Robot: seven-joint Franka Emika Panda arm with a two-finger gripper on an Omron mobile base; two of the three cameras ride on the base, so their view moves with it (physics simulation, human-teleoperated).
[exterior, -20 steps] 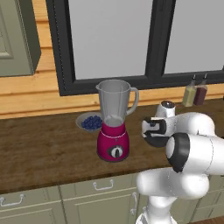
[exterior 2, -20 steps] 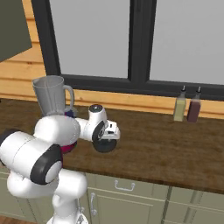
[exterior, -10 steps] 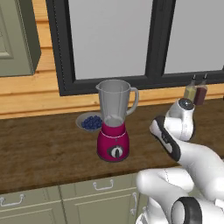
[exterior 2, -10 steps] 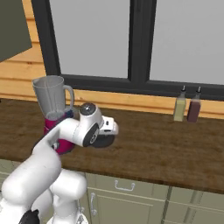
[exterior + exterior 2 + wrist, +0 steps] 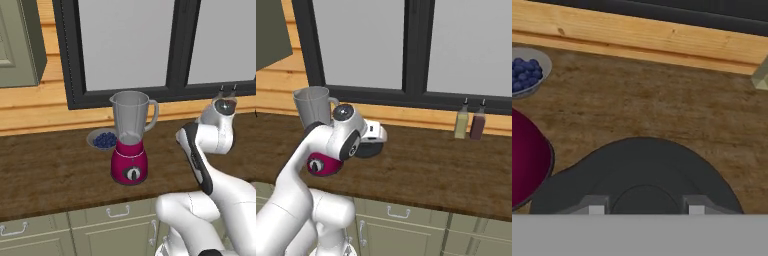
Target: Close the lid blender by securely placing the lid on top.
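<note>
Standing on the dark, grainy wooden counter [image 5: 55,175], the blender [image 5: 131,137] has a tall clear jar tinted grey, flared at the open mouth, with a curved side handle; its base is a smooth magenta-red dome carrying a round black-and-white knob; the jar's mouth is uncovered. Behind it to the left sits a shallow grey bowl of blueberries [image 5: 103,139], the berries small, round and dark blue; in the hand view the same bowl lies at the upper left, with the rounded red base below it at the left edge.

The lid [image 5: 639,177] is a flat, matte black disc with a raised round centre; in the hand view it spreads wide across the lower middle, directly under the gripper [image 5: 643,209], whose two small grey fingertips [image 5: 596,208] stand on either side of the raised centre, set apart; whether they touch it I cannot tell. In the right base view the black disc [image 5: 367,148] shows beneath the white hand, low over the counter just right of the blender, with the arm's glossy white shell and dark joints curving in front.

Two slim bottles [image 5: 469,120], one pale olive and one dark brown, stand by the pale timber wall strip [image 5: 642,32] under the black-framed window [image 5: 170,45]; plain grey-green cabinet fronts [image 5: 100,227] with metal handles run below.
</note>
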